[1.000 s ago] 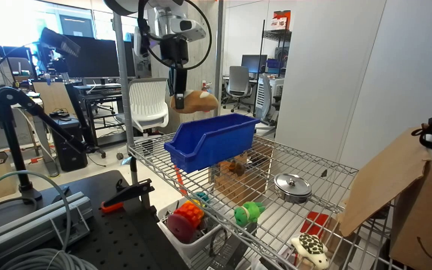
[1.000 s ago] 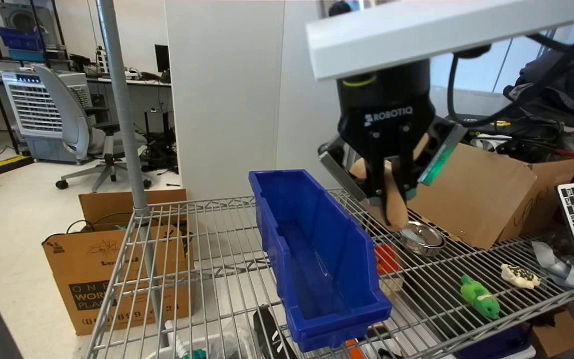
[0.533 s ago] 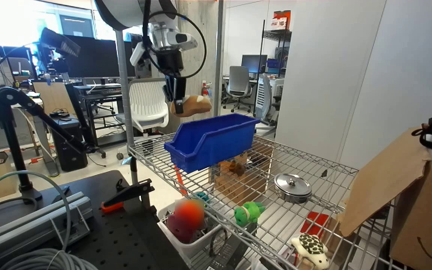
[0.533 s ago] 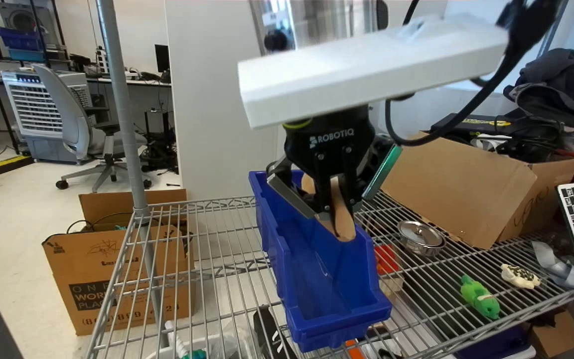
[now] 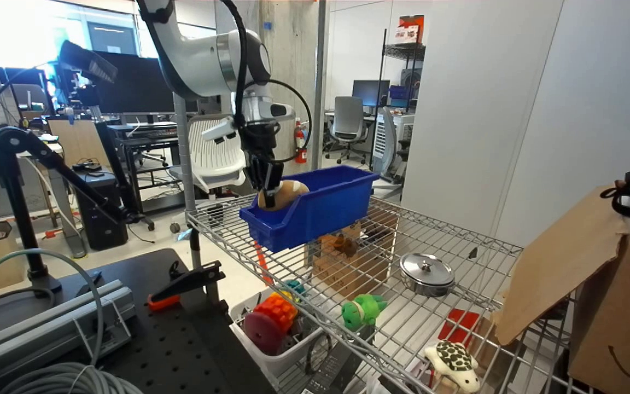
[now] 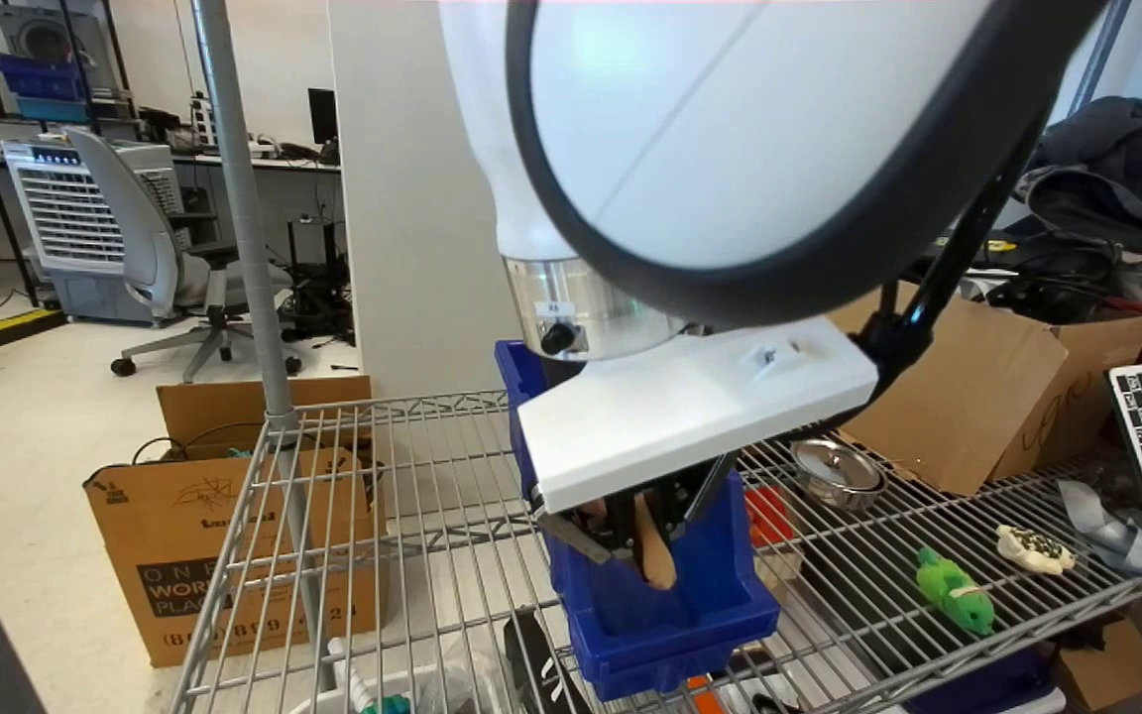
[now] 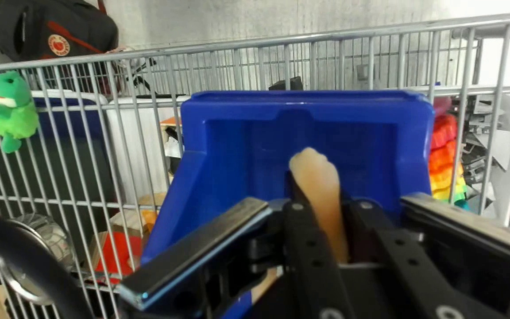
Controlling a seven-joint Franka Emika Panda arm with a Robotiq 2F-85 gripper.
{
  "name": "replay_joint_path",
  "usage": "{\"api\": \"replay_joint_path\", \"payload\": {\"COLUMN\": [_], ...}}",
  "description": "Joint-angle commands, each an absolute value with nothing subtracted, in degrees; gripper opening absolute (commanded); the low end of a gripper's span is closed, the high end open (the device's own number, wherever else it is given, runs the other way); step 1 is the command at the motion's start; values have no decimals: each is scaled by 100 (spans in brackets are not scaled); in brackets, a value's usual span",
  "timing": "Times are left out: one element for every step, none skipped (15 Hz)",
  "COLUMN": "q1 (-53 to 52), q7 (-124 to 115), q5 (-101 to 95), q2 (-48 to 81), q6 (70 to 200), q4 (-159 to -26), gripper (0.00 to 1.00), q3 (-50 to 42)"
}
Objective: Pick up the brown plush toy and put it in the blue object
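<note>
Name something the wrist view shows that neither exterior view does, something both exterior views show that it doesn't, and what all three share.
Only the wrist view: a dark bag with a round badge.
Only the exterior views: the turtle toy with a dark-spotted shell.
All three: the gripper closed on the brown plush toy, the blue bin and the green plush toy.

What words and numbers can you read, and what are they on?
"ON": brown cardboard box, ending unclear
"WOR": same box, ending unclear
"PLAC": same box, ending unclear
"899": same box, neighbouring digits unclear
Too small or blurred: arm's label, black bag's badge, another box's handwriting, any other print.
</note>
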State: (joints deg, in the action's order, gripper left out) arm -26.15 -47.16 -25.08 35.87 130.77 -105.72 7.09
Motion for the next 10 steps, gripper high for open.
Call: {"api": "replay_joint_path", "payload": {"q1": [-2854,-2905,-2964,-3002,-3051,-3096,-3130,-3128,-3123,-3117], "q7": [-4658,-4705,-4758,-4763,-4780,-4792,-4777,-4705,-4655,-4607], "q5": [-2650,-2673,-2701,-2697,-2701,-2698,-2692,-2657,-2631,-2609], "q2": [3960,4029,4081,4127,4165,4203,4216,4211,4168,4126], "q6": [13408,13477,13557,13635,13684,13702,13702,13691,13692,13679], "q4": [-10333,-10295,-10265,-10235,-10204,-10165,-10155,-10166,-10208,-10244], "gripper": [3,3,3,3,3,37,38,45,51,58], "q3": [425,352,268,208,143,83,43,44,52,74]}}
